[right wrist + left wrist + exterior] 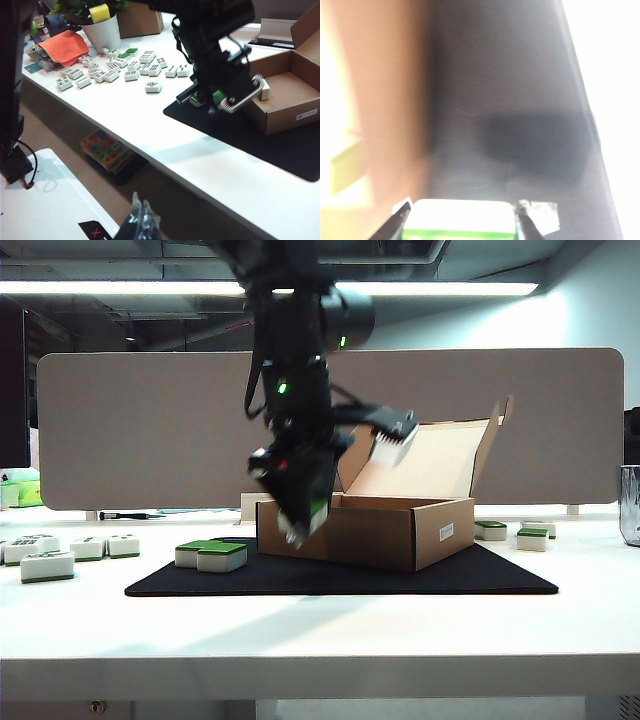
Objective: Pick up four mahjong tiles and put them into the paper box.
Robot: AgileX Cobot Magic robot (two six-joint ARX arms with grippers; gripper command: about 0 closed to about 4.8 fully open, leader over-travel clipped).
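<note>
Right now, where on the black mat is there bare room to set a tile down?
The black mat is bare in front of the paper box and to its right. Its left end is crowded: green-backed mahjong tiles sit there and the left gripper hangs beside them, a tile between its jaws. The right gripper is out of view.

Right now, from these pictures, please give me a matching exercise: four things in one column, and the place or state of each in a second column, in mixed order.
Things:
1. left gripper
2. paper box
3. two tiles with green backs
4. right gripper

Places or states:
A. flap lid up, standing on the black mat
B. lying on the mat, left of the box in the exterior view
C. away from the table, jaws closed
D. beside the box, clamping one mahjong tile

Pairs: 1-D, 2-A, 3-B, 4-C
</note>
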